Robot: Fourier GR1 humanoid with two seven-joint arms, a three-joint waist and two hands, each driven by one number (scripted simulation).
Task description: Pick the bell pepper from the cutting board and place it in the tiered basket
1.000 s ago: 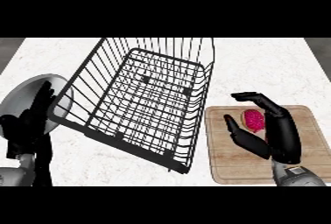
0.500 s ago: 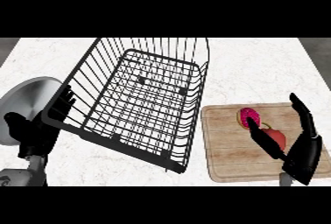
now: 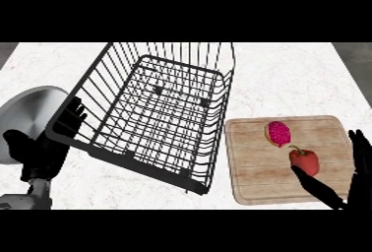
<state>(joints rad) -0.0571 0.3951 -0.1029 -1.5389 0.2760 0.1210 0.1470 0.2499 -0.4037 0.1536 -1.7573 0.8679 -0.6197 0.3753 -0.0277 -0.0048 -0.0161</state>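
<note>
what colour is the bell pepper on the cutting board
Red, with a green stem, in the head view: bell pepper.

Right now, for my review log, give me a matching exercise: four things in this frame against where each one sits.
Things:
1. bell pepper
2. tiered basket
3. left robot hand
4. grey plate

Places:
A. far left edge of the counter
B. on the cutting board
C. middle of the counter
D. beside the basket's left wall

Pairs: 1-B, 2-C, 3-D, 4-A

You're at a kitchen counter point(image 3: 291, 74): pale marble top, wire basket point(image 3: 156, 110) at center, wooden cutting board point(image 3: 262, 182) at four o'clock, plate point(image 3: 29, 118) at nine.
</note>
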